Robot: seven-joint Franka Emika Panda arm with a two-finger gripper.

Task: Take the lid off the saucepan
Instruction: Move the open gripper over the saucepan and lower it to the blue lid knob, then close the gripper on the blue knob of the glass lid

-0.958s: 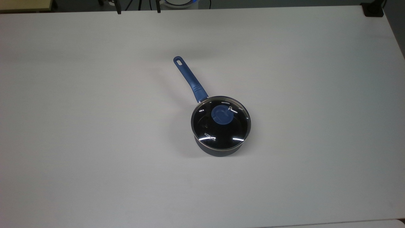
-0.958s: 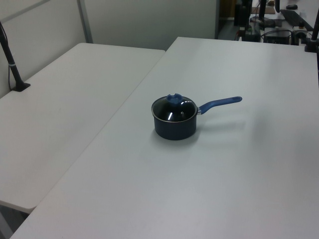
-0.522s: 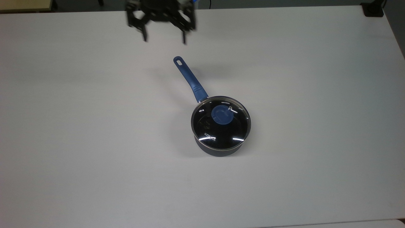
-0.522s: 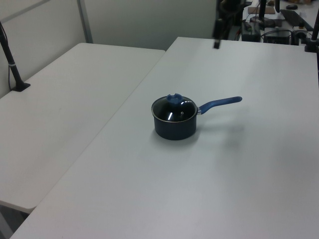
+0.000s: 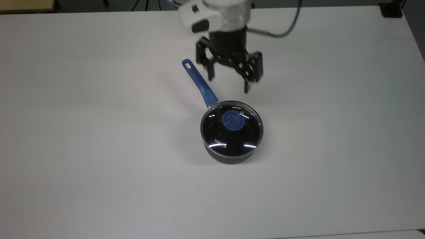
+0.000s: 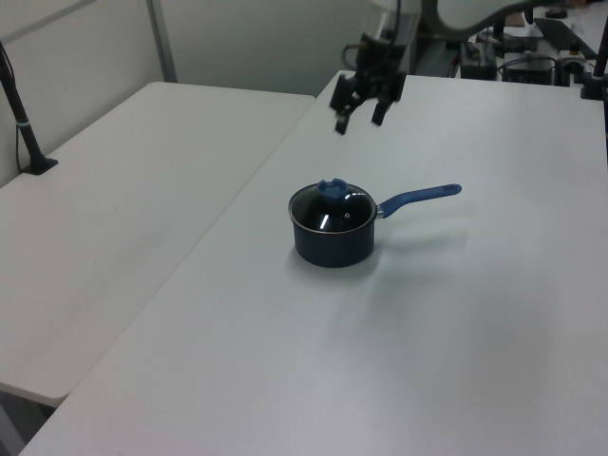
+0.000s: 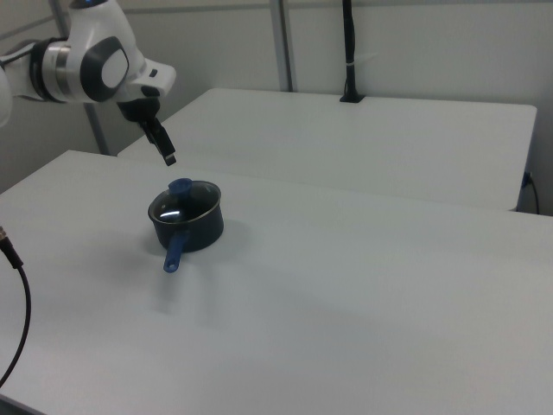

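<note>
The pan (image 5: 229,156) is sitting mid-tabletop (image 5: 99,149), dark navy-black, its blue handle (image 5: 199,83) pointing to 11 o'clock in the top view. The lid (image 5: 231,129), clear glass with a metal rim, blue knob (image 5: 233,120) and white "KONKA" lettering, is resting on it. The gripper (image 5: 229,84) is hovering at 12 o'clock, fingers spread, holding nothing.

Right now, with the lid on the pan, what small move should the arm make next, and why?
Probably carry the gripper, its jaws open, over the blue round knob and then lower onto it. The round clear glass lid sits on the small dark saucepan with the long blue handle, and in the left view the gripper hangs well above the white table, off the knob.
</note>
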